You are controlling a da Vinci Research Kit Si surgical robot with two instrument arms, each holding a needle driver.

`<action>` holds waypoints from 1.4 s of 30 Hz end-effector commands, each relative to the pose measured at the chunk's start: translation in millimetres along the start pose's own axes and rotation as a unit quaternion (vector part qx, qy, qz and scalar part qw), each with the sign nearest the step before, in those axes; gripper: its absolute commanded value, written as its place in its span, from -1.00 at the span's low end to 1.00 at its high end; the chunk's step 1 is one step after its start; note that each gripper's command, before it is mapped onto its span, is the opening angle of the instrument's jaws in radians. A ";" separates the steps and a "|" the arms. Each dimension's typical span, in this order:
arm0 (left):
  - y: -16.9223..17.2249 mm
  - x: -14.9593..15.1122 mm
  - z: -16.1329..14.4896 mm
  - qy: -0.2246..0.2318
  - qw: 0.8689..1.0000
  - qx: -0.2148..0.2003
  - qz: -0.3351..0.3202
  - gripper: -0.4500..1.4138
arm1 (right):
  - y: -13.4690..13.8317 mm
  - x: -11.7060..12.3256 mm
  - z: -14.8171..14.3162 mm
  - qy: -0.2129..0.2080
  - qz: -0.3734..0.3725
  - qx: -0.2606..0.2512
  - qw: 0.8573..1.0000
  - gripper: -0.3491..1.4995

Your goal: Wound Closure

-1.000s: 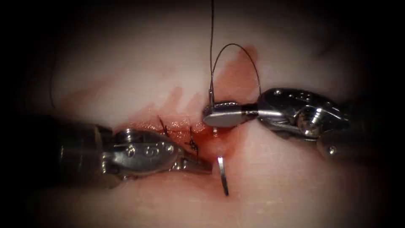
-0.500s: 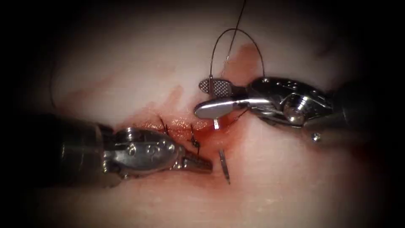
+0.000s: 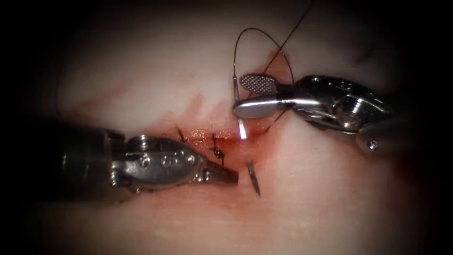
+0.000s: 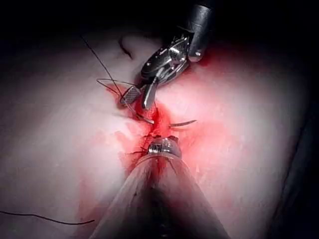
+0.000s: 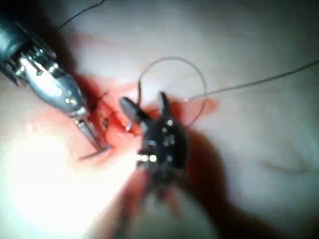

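Jaws spread wide on the right tool, gripping nothing; one blade cross-hatched on its inner face, the other smooth and polished. Jaws closed on the left tool, with nothing visible between them, squared off at a blunt tip and lying low on the tissue. Pale, soft and moist, that tissue, with faint grain, stained by red fluid around the cut. Reaching in from the right, wrist roughly level, tips above the cut's right end. Reaching in from the left, shaft thick and dull, clevis bright steel, tip just beside the needle's point. Curved steel needle lodged in the tissue at the cut's right end: thread end standing just beside the open blades, a bright stretch below the smooth blade, middle buried, sharp end out on the near edge. Dark fine thread arching in a rounded loop over the right tool, with one straight strand crossing it. Two dark stitches across the cut, left of the needle, the nearer one knotted.
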 end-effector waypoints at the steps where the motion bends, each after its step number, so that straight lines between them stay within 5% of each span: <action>1: 0.3 0.2 0.7 0.009 1.000 -0.002 0.010 -0.68 | -0.1 -0.5 -0.8 -0.006 0.001 0.011 1.000 0.96; 3: 0.5 1.0 0.4 0.025 0.999 0.008 0.044 -0.46 | -0.1 -0.3 -2.4 -0.010 0.002 0.020 1.000 0.89; 8: 1.6 2.5 -0.2 0.064 0.993 0.026 0.101 -0.28 | 0.0 0.1 -4.5 -0.013 0.004 0.028 0.999 0.82; 18: 3.5 5.2 1.0 0.104 0.983 0.055 0.142 0.04 | -0.2 -0.7 -4.1 -0.016 0.001 0.035 0.999 0.82; 30: 1.2 3.6 1.6 0.099 0.981 0.071 0.150 0.14 | -0.7 -1.7 -2.9 -0.019 -0.006 0.043 0.999 0.82; 35: 0.9 3.1 2.9 0.096 0.981 0.080 0.150 -0.10 | -0.9 -1.8 -2.5 -0.020 -0.006 0.045 0.999 0.82; 37: 1.0 3.3 3.1 0.097 0.981 0.081 0.150 -0.37 | -0.8 -1.8 -2.6 -0.020 -0.006 0.045 0.999 0.82; 39: 1.3 3.4 3.1 0.103 0.980 0.081 0.152 -0.95 | -0.8 -1.7 -2.6 -0.020 -0.006 0.045 0.999 0.82; 42: 1.6 3.3 2.9 0.109 0.981 0.080 0.137 -1.00 | -0.7 -1.6 -2.7 -0.020 -0.006 0.045 0.999 0.82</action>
